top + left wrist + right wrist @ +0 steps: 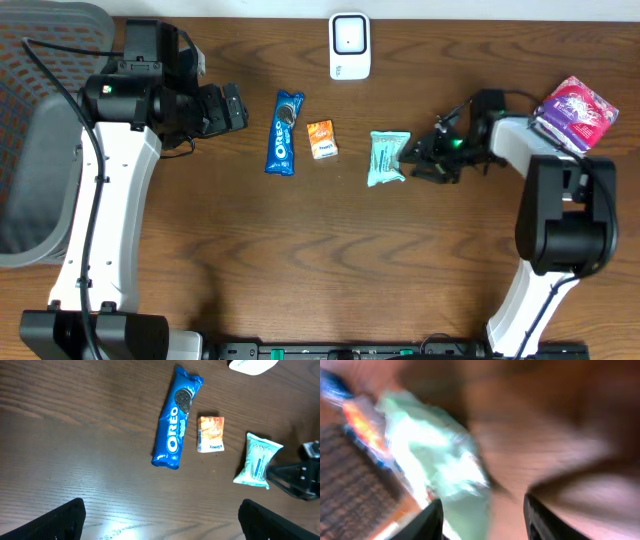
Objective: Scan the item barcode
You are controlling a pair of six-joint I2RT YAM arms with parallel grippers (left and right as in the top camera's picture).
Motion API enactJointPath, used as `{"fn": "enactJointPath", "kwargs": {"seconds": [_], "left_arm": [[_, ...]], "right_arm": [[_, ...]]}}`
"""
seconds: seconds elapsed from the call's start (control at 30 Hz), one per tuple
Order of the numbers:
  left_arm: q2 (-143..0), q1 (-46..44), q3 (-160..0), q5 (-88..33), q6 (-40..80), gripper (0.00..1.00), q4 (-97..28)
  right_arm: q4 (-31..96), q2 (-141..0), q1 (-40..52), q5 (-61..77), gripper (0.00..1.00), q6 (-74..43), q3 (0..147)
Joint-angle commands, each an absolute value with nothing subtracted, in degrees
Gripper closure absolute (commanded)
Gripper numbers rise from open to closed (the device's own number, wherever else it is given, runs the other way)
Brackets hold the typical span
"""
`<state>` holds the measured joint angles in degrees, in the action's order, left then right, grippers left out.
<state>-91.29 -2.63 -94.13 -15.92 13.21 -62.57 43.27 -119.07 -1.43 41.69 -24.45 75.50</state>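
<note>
Overhead, mint-green packet [388, 158] lay flat on table [300, 260] between orange packet [321, 139] and right gripper [418, 160], gripper just beside it, left wrist, left gripper [165, 525] stood wide and empty, Oreo pack [176, 417] ahead, right wrist, blurred, jaws partly parted, mint-green packet near one finger, not clamped.

overhead: high above the pale green packet [388, 158], facing straight down.
left wrist: left of the packet, nearer, facing down.
right wrist: close against the packet, blurred.
shared: the packet.

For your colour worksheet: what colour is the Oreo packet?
The Oreo packet is blue with white lettering; the left wrist view shows it best.
</note>
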Motion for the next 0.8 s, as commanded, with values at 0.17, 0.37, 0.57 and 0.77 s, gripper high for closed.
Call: {"fn": "enactJointPath", "kwargs": {"seconds": [0.17,0.37,0.57,0.77], "left_arm": [[-91.4,-2.5,-94.0,-15.4,12.5,0.02,-62.6],[-91.4,-2.5,-94.0,-15.4,12.5,0.02,-62.6],[-91.4,-2.5,-94.0,-15.4,12.5,0.02,-62.6],[-91.4,-2.5,-94.0,-15.4,12.5,0.02,-62.6]], "right_arm": [[54.2,-109.9,1.4,19.8,0.44,-16.6,84.6],[51.6,-108.9,5.5,19.9,0.38,-16.9,84.7],[49.4,-111.0,9.0,18.0,0.19,-20.5,84.6],[48.9,-115.1,10.2,16.6,0.21,-22.9,84.6]]}}
